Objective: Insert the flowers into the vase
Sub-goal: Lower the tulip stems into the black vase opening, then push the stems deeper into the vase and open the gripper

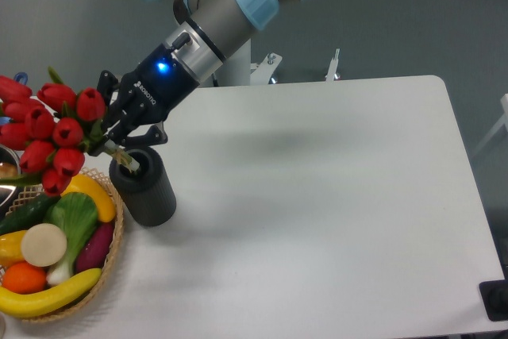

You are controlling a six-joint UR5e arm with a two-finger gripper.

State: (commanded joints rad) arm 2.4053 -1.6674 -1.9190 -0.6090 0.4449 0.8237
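Small white lettering on gripper (119, 134), reading ROBOTIQ

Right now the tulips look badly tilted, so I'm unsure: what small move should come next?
Probably swing the flowers more upright while easing them down. The gripper holds the stems slanted, with the blooms leaning left over the basket, and the stem tips just at the mouth of the vase.

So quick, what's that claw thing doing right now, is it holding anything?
Gripper: closed on the stems of the flowers, with the stem ends at the mouth of the vase.
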